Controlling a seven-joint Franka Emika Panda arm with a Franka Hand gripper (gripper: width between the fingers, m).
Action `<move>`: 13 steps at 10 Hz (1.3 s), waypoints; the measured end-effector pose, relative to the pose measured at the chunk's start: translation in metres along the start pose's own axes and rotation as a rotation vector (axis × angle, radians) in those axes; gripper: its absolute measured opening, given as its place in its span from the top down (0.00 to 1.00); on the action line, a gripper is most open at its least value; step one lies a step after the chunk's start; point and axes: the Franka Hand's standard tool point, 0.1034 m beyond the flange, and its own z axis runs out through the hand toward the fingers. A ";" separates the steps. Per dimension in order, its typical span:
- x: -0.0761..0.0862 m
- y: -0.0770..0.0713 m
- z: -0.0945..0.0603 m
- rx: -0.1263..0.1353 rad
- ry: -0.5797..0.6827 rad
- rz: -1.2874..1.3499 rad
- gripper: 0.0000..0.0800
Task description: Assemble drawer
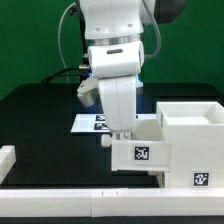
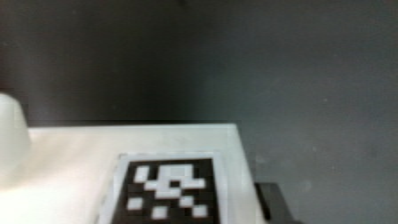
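Note:
The drawer's large white shell [image 1: 190, 135] stands at the exterior view's right, open on top, with a tag low on its front. One smaller white tray [image 1: 140, 155] with a tag on its face sits against the shell's left side. My gripper [image 1: 118, 138] points straight down onto the tray's left upper edge and looks shut on its wall. In the wrist view the tray's tagged white face [image 2: 169, 190] fills the lower part, with one dark finger [image 2: 270, 203] right beside it. The other finger is hidden. A second tray is not in view.
The marker board [image 1: 88, 122] lies flat on the black table behind the gripper. Low white rails run along the front edge [image 1: 60, 205] and at the left [image 1: 8, 158].

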 end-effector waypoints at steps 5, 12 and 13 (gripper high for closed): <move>0.005 -0.001 0.002 0.003 0.004 -0.005 0.95; 0.030 0.000 0.006 0.006 0.020 -0.020 0.93; 0.030 0.000 0.005 0.009 0.019 -0.020 0.93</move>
